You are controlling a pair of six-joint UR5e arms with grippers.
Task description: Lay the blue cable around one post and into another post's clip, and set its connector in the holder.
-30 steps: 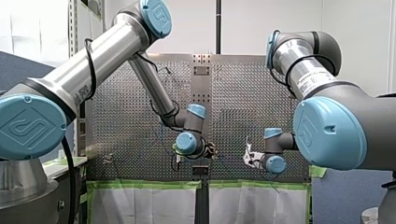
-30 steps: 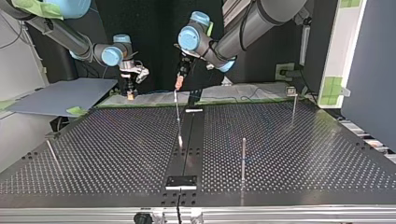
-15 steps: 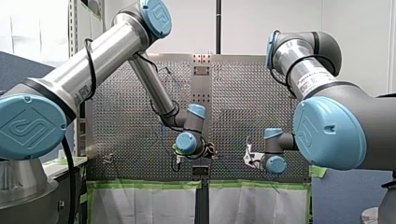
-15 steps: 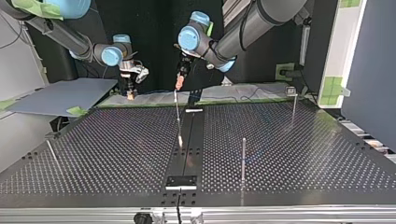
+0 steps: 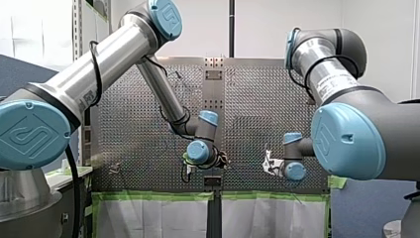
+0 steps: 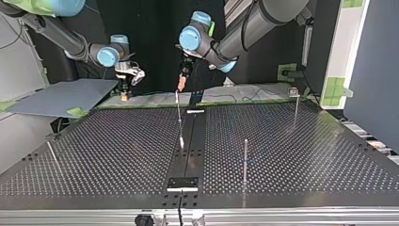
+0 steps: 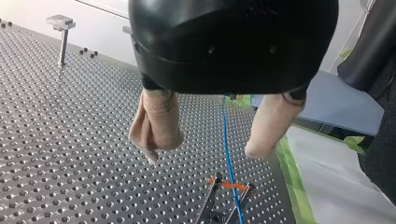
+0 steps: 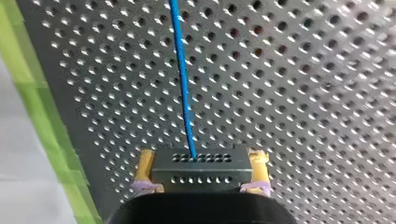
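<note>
Front view: my left end effector (image 5: 221, 159) sits low by the worktop's (image 5: 129, 129) mid strip. My right end effector (image 5: 269, 163) is beside it toward the view's right, and they don't touch. The cable is too thin to make out here.

Top view: my right end effector (image 6: 124, 95) hangs at the far edge, view's left, and my left one (image 6: 179, 84) is near the middle. A plain post (image 6: 245, 157) and a holder-topped post (image 6: 295, 101) stand at the view's right. The holder (image 6: 183, 183) is at the far right w/ no connector in it.

Left wrist view: the beige pads (image 7: 156, 123) are spread wide w/ nothing gripped. The blue cable (image 7: 227, 140) runs past in the gap, touching neither pad, down through a forked clip (image 7: 225, 198) w/ an orange band.

Right wrist view: the yellow pads (image 8: 144, 165) are clamped on both sides of the grey connector (image 8: 201, 176). The cable exits its front face and goes out over the worktop.

Handling, as I judge it: the cable is light, limp and prob. slick, so it'll sag and spring off a post unless kept taut. Pinch it close to the routing point, not mid-span. The connector is rigid, so hold it by the flat sides as here and avoid yanking where the cable enters it.
</note>
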